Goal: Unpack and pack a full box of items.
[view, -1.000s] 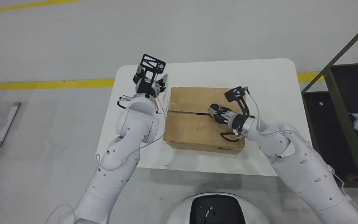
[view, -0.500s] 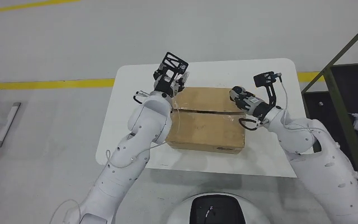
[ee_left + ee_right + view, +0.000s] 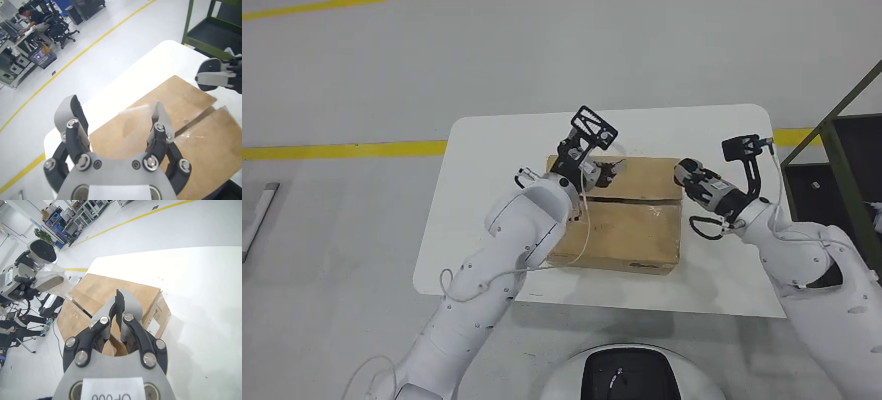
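Jaws apart and trailing clear tape [image 3: 56,275], the left gripper [image 3: 117,108] has swung from beside the box [image 3: 627,225] to over its far flap [image 3: 647,176], the right gripper [image 3: 119,302] (jaws together on nothing) backing off the seam [image 3: 632,199]: the box, mid-table [image 3: 482,200], seems unsealed, flaps still down.

Brown cardboard box [image 3: 632,235], white table [image 3: 492,200], yellow line [image 3: 342,150] on grey floor [image 3: 642,50].

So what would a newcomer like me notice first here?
The brown box in the middle of the white table draws the eye first, with its flaps down. The left gripper hovers open over the box's far side, a scrap of clear film clinging to it. The right gripper, shut, is by the box's right end.
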Action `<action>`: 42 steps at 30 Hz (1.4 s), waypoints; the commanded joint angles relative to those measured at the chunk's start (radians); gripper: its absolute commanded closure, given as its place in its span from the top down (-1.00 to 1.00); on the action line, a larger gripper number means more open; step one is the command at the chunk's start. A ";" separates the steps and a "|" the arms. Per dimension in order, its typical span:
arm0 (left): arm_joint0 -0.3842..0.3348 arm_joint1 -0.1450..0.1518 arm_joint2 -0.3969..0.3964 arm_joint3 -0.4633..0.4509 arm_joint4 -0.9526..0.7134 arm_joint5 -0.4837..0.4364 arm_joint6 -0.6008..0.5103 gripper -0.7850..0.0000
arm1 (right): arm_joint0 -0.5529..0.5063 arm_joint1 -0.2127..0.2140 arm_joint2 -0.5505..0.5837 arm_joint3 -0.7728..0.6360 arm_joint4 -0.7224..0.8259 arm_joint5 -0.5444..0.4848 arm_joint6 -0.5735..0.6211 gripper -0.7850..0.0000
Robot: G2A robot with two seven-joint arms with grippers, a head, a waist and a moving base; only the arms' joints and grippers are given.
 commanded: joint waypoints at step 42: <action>0.243 0.060 -0.429 -0.221 -0.226 -0.076 -0.337 1.00 | 0.053 0.016 0.120 0.034 0.480 0.053 0.166 1.00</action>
